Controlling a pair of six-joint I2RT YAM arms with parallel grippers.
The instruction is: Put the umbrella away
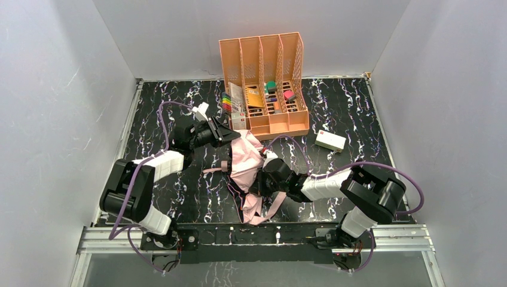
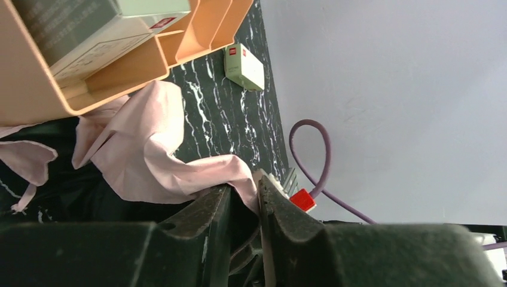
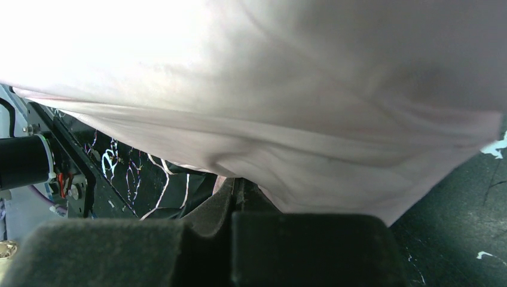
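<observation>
The umbrella lies collapsed and crumpled in the middle of the table, pale pink fabric up with black showing at its near end. My left gripper is at its far end, just in front of the orange organiser. In the left wrist view the jaws of the left gripper stand narrow, with a fold of the umbrella's pink fabric pinched between them. My right gripper is at the umbrella's right side. In the right wrist view the right gripper is pressed shut at the edge of the umbrella, whose fabric fills the view.
The orange desk organiser stands at the back centre with small items in its long slots, its corner close above the left gripper. A white box lies to its right. Grey walls enclose the black marbled table.
</observation>
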